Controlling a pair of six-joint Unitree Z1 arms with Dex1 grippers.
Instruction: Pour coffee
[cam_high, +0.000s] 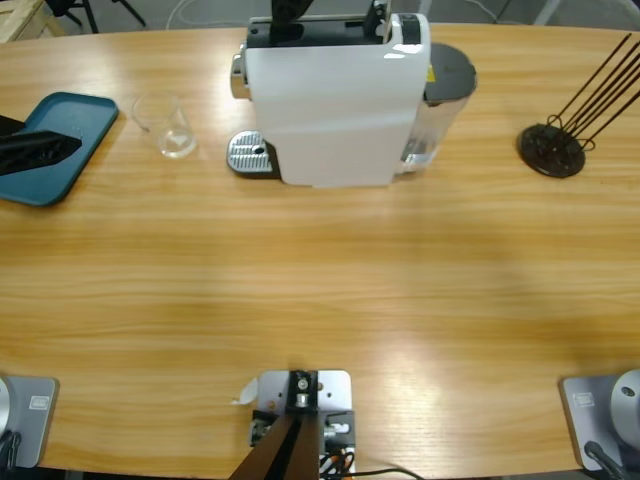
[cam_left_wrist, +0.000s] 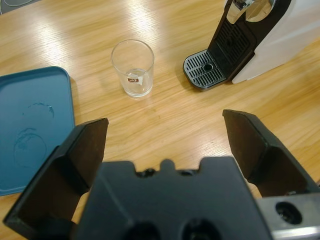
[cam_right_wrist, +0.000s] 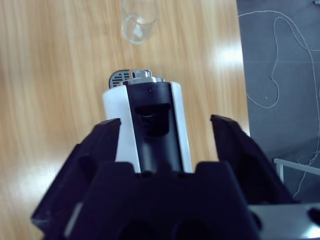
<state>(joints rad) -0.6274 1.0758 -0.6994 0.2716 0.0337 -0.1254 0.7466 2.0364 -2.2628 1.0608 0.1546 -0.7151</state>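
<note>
Clear glass (cam_high: 173, 127) stands empty and upright near the table's (cam_high: 320, 300) far edge, between the teal tray (cam_high: 55, 145) at the far left corner and the coffee machine's drip grate (cam_high: 248, 153). It is close beside the grate but not on it, so by my reckoning the pour has not begun and the first job is to shift the glass sideways under the spout (cam_left_wrist: 248, 9). The left gripper (cam_left_wrist: 170, 145) hangs over the tray end with its jaws wide apart and nothing between them; seen along its jaws, the glass (cam_left_wrist: 133, 67) lies ahead and a little left, with the grate (cam_left_wrist: 206, 70) off to the right of it. That arm is plainly the nearer one for the glass. The right gripper (cam_right_wrist: 165, 135) hovers above the machine (cam_high: 335, 95), looking straight down its black top channel (cam_right_wrist: 155, 130), jaws likewise spread and holding nothing (well placed for the lid or a button, I would guess). Room is generous: bare wood lies in front of the glass and between it and the tray, while the tight side is the machine's white body just past the grate. A black wire stand (cam_high: 552, 148) sits well apart towards the far right corner.
</note>
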